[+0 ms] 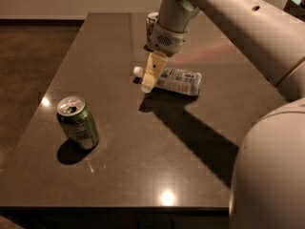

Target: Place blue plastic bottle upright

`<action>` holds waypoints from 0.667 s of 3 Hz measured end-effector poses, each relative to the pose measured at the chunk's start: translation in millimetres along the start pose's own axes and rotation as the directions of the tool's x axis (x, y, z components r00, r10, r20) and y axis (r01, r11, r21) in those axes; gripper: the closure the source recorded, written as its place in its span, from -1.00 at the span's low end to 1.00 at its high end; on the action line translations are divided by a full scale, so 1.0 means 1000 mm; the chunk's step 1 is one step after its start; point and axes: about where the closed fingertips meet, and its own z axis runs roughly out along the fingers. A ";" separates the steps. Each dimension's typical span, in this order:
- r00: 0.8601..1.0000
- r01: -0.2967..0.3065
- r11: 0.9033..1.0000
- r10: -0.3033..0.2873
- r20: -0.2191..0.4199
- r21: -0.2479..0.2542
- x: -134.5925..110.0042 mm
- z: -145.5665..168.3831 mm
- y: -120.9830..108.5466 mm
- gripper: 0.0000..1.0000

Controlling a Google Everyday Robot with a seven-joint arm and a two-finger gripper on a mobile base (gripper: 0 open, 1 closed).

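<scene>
Lying sideways at upper centre, your crinkled blue plastic bottle (181, 81) sits behind the cream gripper (147, 86); you cannot tell its grip. Glossy dark table (157, 156) lies open below.

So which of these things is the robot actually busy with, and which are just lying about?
In the job: small clear plastic bottle with white cap and pale blue label, lying on its side; the gripper, at its cap end.
Just lying about: green soda can, upright, nearer us; second can, partly behind the arm.
</scene>
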 end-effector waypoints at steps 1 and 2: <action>0.998 -0.001 1.000 0.001 -0.057 -0.007 -0.006 0.010 0.003 -0.63; 0.996 -0.025 1.000 0.025 -0.089 -0.004 -0.006 0.013 0.006 -0.16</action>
